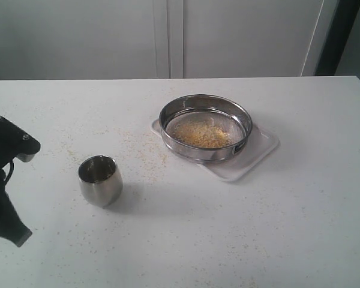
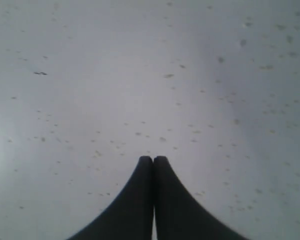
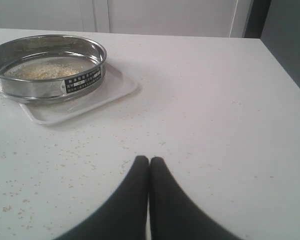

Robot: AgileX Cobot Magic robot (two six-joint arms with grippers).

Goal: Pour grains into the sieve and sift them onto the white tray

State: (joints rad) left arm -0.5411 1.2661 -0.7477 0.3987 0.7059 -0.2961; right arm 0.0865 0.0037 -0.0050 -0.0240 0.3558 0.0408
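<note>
The sieve (image 1: 205, 128) rests on the white tray (image 1: 258, 151) at the table's middle right, with yellow-golden grains (image 1: 199, 135) spread on its mesh. The right wrist view shows the sieve (image 3: 47, 70), the grains (image 3: 45, 70) and the tray (image 3: 85, 102) some way off. My left gripper (image 2: 153, 159) is shut and empty, hanging over bare speckled tabletop; its arm (image 1: 3, 180) shows at the left edge of the exterior view. My right gripper (image 3: 149, 160) is shut and empty, well apart from the tray. It is out of the exterior view.
A small rounded steel cup (image 1: 99, 179) stands upright left of the tray, near the left arm. Stray specks (image 1: 138, 150) lie scattered over the white table. The table's far edge meets a pale wall, and its right edge (image 3: 285, 65) drops off.
</note>
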